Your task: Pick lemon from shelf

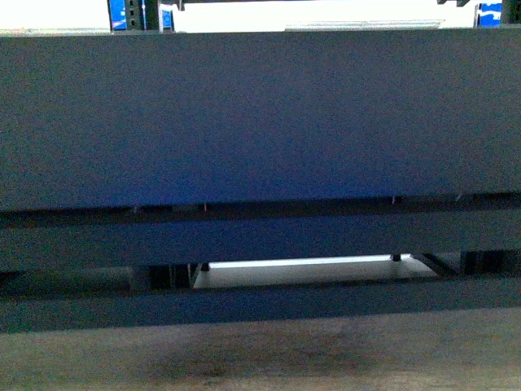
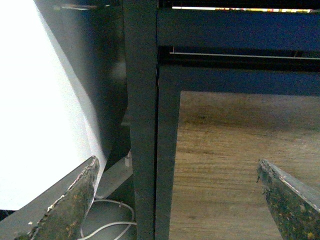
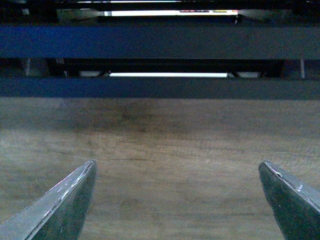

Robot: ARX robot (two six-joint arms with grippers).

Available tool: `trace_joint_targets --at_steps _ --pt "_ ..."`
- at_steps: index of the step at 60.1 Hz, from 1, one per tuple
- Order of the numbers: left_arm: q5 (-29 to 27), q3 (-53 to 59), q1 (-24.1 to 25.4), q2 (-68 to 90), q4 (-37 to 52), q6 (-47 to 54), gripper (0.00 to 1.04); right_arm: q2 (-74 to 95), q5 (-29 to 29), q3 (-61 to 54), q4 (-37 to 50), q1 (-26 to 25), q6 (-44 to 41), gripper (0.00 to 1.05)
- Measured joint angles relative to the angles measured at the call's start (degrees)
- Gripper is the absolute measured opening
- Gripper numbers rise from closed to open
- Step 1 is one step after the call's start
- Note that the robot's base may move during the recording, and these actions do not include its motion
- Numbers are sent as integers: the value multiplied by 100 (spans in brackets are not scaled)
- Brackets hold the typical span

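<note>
Though both arms face the shelf point(image 1: 260, 122), no lemon shows in any view — its place cannot be told.
Stock: matte black flat trays with raised rims; black metal upright point(image 2: 142, 125); wood-grain lower panel point(image 3: 160, 145), smooth and flat. Pincers: left gripper point(image 2: 176, 165) and right gripper point(image 3: 177, 165), jaws spread wide, holding nothing. Lemon, by judgement — light, firm, waxy-skinned, apt to roll; best pinched gently across its narrow middle.

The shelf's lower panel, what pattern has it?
Brown wood grain on the lower panel, clearest in the right wrist view.
</note>
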State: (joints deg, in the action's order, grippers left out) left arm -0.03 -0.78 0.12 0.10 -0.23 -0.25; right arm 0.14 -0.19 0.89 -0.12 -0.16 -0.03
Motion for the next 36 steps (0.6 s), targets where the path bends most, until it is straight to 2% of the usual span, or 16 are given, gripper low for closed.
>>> trace_joint_targets --at_steps 36 --pt "4 0 0 0 0 2 97 0 2 0 2 0 0 97"
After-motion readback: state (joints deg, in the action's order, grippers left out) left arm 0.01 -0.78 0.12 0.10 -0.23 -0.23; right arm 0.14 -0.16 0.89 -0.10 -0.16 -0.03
